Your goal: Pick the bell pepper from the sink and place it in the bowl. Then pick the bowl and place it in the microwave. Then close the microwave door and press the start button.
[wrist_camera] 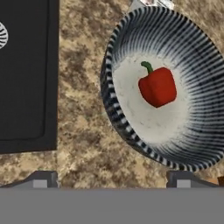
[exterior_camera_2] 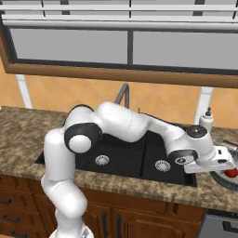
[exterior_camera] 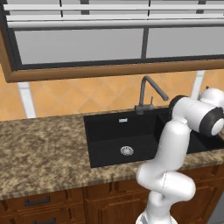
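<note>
With the bell pepper (wrist_camera: 157,87) lying in the bowl (wrist_camera: 131,135), hovering the wide, empty pincer (wrist_camera: 113,179) above. Next, aiming for the rim at 7 o'clock, straddling its wall squarely.

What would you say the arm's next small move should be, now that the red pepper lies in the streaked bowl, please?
Probably shift the open gripper sideways over the near rim of the deep dark grey streaked bowl and lower to grasp it. The small glossy red bell pepper already rests inside, the fingers hold nothing, and the bowl stands on the speckled stone counter beside the black matte sink.
</note>
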